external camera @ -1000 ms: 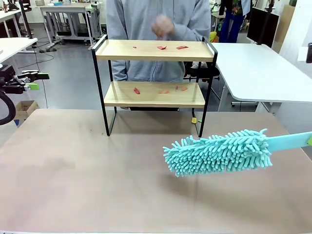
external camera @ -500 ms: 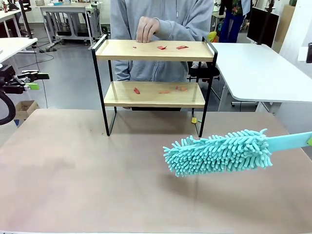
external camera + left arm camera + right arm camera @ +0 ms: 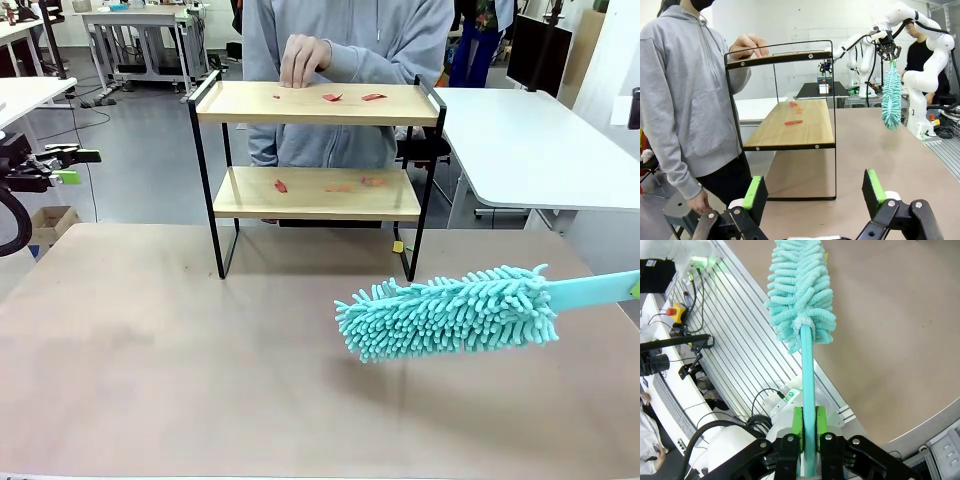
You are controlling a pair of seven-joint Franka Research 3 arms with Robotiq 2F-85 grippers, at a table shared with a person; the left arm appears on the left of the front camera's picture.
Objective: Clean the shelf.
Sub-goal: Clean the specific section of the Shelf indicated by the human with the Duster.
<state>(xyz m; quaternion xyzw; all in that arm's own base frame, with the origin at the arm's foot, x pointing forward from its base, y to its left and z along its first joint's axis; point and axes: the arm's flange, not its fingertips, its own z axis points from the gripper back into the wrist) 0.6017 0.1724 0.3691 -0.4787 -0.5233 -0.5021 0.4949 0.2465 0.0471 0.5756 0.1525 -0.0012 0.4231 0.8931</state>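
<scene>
Person's hand [image 3: 303, 60] had come down from chest height to the rear left of the top board, fingertips at the wood; the torso had shifted slightly right.
Left gripper [image 3: 78, 166]: left edge of frame, jaws wide apart, nothing between them.
Shelf [image 3: 250, 104]: upper centre, standing on the far part of the brown table [image 3: 150, 350]; red scraps [image 3: 332, 97] lay on both boards.
Duster [image 3: 450, 312]: lower right, teal fluffy head over the table, near level, well apart from the shelf.
Right gripper [image 3: 809, 422]: clamped on the duster's handle [image 3: 807, 375].
</scene>
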